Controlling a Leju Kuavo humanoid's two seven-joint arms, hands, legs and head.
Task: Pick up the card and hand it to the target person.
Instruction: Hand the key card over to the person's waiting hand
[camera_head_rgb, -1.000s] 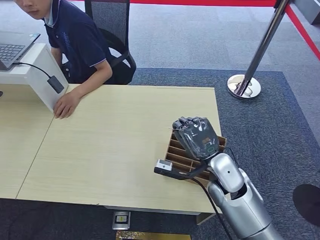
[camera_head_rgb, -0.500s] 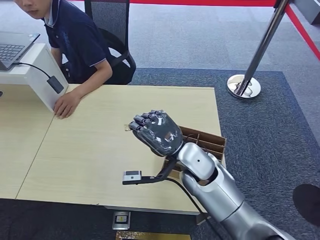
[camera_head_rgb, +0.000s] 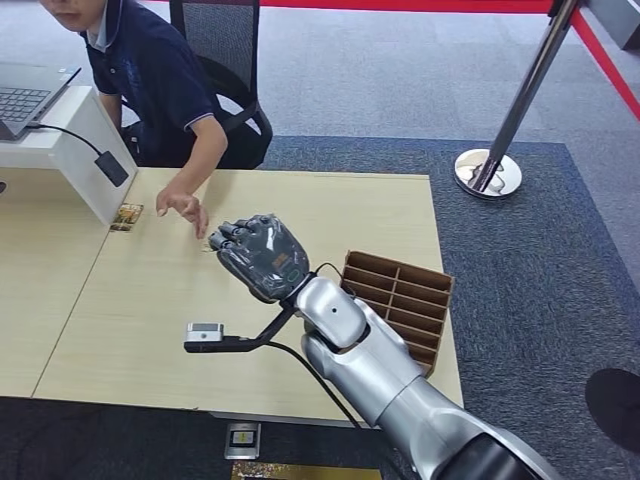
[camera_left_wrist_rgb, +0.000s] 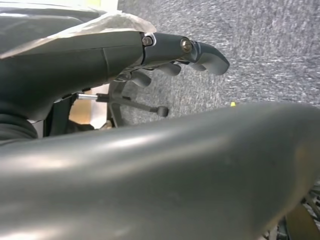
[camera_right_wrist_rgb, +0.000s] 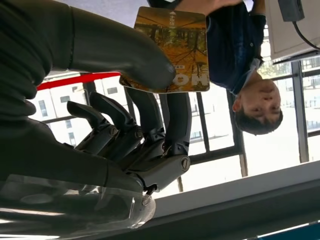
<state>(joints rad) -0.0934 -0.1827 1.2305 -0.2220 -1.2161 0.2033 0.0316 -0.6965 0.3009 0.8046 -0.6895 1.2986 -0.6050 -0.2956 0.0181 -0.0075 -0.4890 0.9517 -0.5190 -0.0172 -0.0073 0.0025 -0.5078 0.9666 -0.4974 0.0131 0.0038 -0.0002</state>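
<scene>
Pale wooden table: seated person in a dark blue polo at its far edge, their hand raised over it. Right hand above the table centre, just beside that hand, thumb and fingers pinching the orange forest-print card. Brown slotted cardboard organiser at the table's right end; left hand with fingers loosely curled, hold cannot tell.

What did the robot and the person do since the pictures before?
The right robot hand, pinching the card, swept from over the brown divider box across the table toward the person. The person's hand lifted off the table and reached out to it, uncovering another card. The box and laptop stand stayed put.
</scene>
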